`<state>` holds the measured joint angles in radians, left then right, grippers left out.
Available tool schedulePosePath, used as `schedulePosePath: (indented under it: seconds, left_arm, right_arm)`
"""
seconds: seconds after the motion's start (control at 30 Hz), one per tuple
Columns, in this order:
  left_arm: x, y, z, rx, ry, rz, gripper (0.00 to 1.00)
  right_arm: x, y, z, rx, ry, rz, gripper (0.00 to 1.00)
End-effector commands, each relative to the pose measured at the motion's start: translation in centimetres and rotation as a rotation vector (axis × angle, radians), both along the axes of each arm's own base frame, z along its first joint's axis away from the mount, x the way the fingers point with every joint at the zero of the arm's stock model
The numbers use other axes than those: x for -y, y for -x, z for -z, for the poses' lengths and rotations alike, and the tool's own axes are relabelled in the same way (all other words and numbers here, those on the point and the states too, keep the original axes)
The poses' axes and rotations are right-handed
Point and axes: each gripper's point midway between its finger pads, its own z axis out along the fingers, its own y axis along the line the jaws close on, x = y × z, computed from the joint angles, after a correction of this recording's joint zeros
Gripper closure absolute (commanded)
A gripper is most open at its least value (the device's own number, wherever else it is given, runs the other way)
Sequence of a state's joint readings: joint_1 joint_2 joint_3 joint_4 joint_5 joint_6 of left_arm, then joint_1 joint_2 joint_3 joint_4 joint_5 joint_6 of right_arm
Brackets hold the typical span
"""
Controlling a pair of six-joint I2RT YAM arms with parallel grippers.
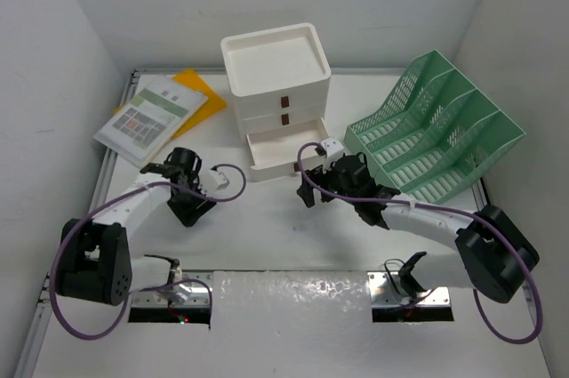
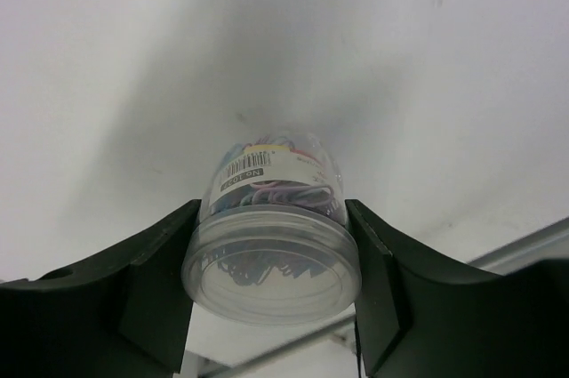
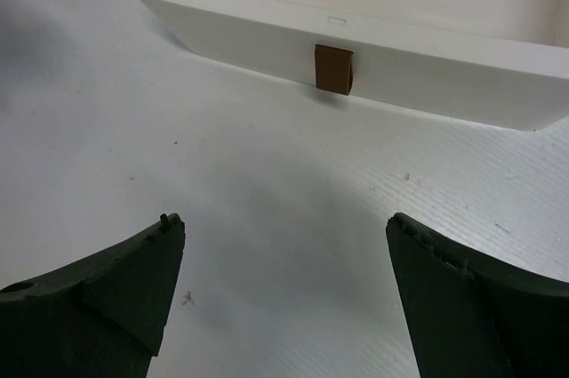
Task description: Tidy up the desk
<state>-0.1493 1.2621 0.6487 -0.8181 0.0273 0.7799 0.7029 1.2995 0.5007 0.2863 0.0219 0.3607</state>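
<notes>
The desk (image 1: 267,236) is a white tabletop with silver rails. My left gripper (image 1: 182,203) is shut on a clear round tub of coloured paper clips (image 2: 271,236), held just above the desk left of the drawer unit; the tub is hidden by the gripper in the top view. My right gripper (image 1: 311,189) is open and empty, low over the desk, facing the pulled-out bottom drawer (image 3: 356,49) with its brown tab handle (image 3: 333,69). The drawer also shows in the top view (image 1: 276,154).
A white three-drawer unit (image 1: 277,84) with a tray top stands at the back centre. A green mesh file rack (image 1: 436,129) lies at the right. A printed booklet (image 1: 142,120) and an orange folder (image 1: 200,93) lie at the back left.
</notes>
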Motion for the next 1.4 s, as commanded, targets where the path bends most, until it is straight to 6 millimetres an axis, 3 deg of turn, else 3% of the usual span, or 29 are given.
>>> schedulePosePath:
  seconds: [0.0,0.1,0.17,0.2,0.3,0.43,0.67,0.8,0.87,0.9,0.93,1.13,1.37]
  left_arm:
    - [3.5,-5.8,-5.4,0.253,0.184,0.005,1.0]
    - [7.4,-9.4,-10.8,0.441,0.384,0.072,1.0]
    - [10.3,-10.6,-14.0,0.573,0.516,0.166,1.0]
    - [11.7,-10.0,-15.1,0.608,0.591,0.221,1.0]
    - [13.5,-10.6,-16.6,0.643,0.685,0.268,1.0]
    - [14.7,-11.6,-17.3,0.687,0.716,0.286,1.0]
    - [15.9,-11.5,-18.9,0.722,0.756,0.317,1.0]
    - [16.1,-11.4,-18.7,0.716,0.756,0.325,1.0]
    - [16.2,-11.3,-18.3,0.714,0.751,0.33,1.0]
    - [16.2,-11.3,-18.2,0.714,0.748,0.329,1.0]
    - [16.2,-11.3,-18.3,0.721,0.747,0.33,1.0]
    - [15.9,-11.9,-18.2,0.753,0.722,0.318,1.0]
    - [14.7,-13.9,-18.9,0.844,0.644,0.286,1.0]
  right_arm:
    - [-1.6,-0.7,-4.0,0.061,-0.093,-0.025,0.09]
    - [-3.8,-0.9,-8.3,0.105,-0.197,-0.092,0.09]
    - [-5.4,-1.2,-11.7,0.128,-0.283,-0.13,0.09]
    - [-6.5,-1.0,-13.2,0.137,-0.333,-0.172,0.09]
    - [-9.2,-0.5,-16.4,0.141,-0.423,-0.235,0.09]
    - [-12.0,-0.1,-18.1,0.163,-0.438,-0.268,0.09]
    - [-15.7,-1.9,-17.8,0.101,-0.476,-0.257,0.09]
    - [-17.4,-2.8,-17.2,0.073,-0.493,-0.256,0.09]
    - [-18.5,-3.0,-18.2,0.079,-0.532,-0.282,0.09]
    - [-19.0,-3.3,-17.3,0.05,-0.528,-0.285,0.09]
    - [-19.6,-3.5,-18.1,0.054,-0.54,-0.297,0.09]
    - [-21.3,-4.4,-16.3,-0.001,-0.54,-0.3,0.09]
    - [-21.6,-4.3,-11.9,-0.127,-0.432,-0.292,0.09]
